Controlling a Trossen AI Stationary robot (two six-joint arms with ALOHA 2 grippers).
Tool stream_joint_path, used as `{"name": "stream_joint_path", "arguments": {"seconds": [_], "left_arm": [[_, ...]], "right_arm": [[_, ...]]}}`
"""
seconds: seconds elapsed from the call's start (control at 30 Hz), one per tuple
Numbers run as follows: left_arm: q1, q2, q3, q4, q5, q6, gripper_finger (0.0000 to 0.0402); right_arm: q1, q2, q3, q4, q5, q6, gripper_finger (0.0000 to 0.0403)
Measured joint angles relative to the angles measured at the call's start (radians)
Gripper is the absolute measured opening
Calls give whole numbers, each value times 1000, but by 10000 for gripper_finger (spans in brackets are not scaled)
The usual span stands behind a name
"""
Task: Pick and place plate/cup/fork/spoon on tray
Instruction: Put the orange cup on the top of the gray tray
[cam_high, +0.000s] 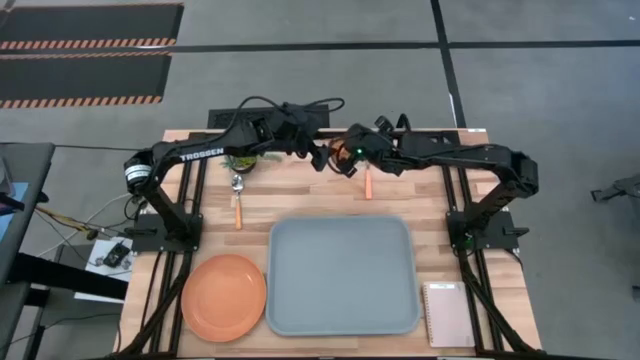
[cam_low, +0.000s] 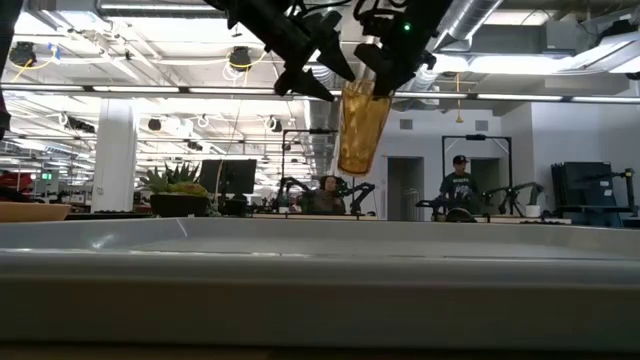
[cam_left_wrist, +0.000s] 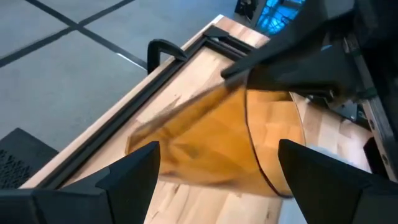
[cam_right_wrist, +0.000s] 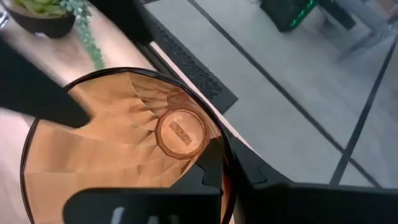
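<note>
Cup in the air, both arms stretched over the desk's far edge!

My right hand (cam_low: 385, 75) pinches the cup (cam_low: 361, 128) by its rim, hanging beyond the tray (cam_high: 341, 275); my left hand (cam_low: 318, 72), spread, sits just beside it.

overhead looks straight down; low looks level across the tray (cam_low: 320, 275); wrist views sit close.

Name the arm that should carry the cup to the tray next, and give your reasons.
Right. The right gripper already grips the cup by its rim, lifted clear of the table. The left gripper is open beside it, and the tray holds nothing.
</note>
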Motion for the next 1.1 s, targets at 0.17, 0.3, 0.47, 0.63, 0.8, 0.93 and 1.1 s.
{"name": "stream_joint_path", "arguments": {"seconds": [0.17,0.3,0.47,0.63,0.8,0.93,1.1], "left_arm": [[11,31,2,-22,39,-11,304],[17,46,2,-23,85,-60,263],[11,41,3,-28,21,-101,189],[14,40,3,-22,33,-140,112],[11,41,0,-32,38,-142,50],[10,43,-1,-34,42,-142,13],[9,44,-2,-41,48,-146,5]], "right_arm": [[28,1,0,72,5,-57,19],[28,3,-2,68,1,-69,19],[23,3,-2,59,-1,-53,20],[26,3,-2,72,-3,-50,30],[34,0,1,79,-3,-50,44],[34,-2,3,87,-7,-51,47],[34,-3,4,86,-11,-54,48]]}}
